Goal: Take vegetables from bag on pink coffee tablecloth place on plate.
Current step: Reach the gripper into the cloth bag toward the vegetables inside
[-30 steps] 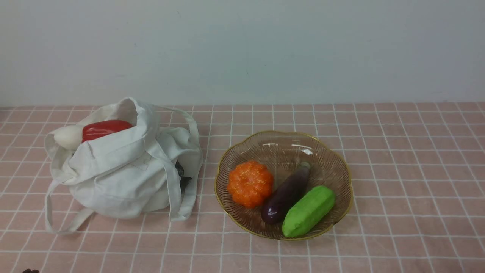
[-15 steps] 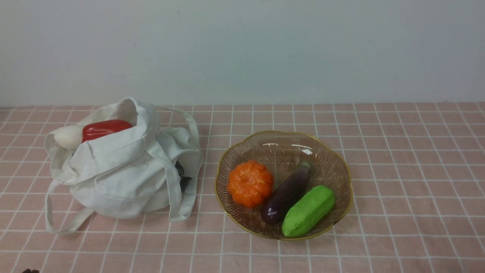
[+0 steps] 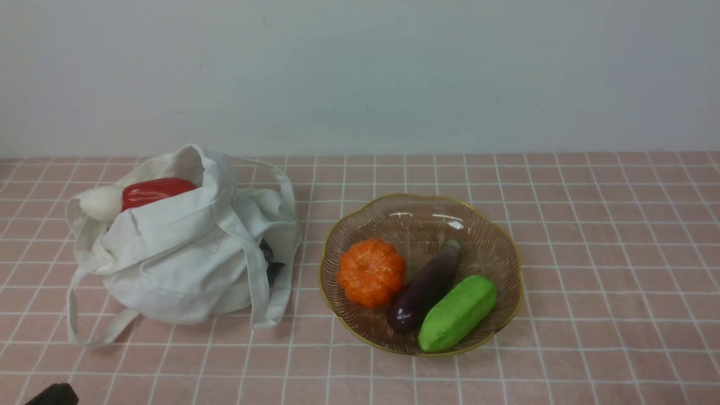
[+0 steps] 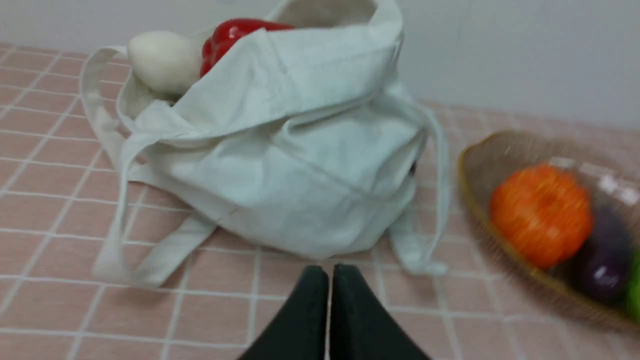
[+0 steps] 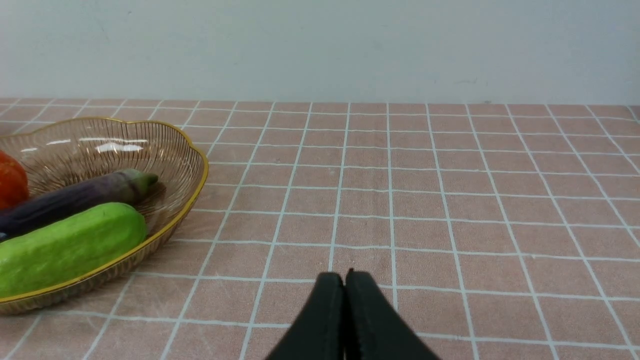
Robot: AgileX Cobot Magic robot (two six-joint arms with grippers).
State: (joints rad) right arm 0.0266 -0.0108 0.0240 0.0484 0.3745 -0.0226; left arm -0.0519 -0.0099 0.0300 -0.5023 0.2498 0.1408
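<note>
At the bag [image 3: 169, 270]: white radish [image 3: 101, 203] leans on red pepper [image 3: 157, 192] — your left jaws [image 4: 330, 280], right jaws [image 5: 345, 282] both closed, empty; careless entry may snag cloth.

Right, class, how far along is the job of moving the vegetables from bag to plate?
Nothing from the bag shows on the plate as left over: the white radish and red pepper are in the cloth tote. Not done yet, though pumpkin, eggplant and green gourd lie in the glass dish. In hand: nothing; both grippers are shut, empty.
</note>
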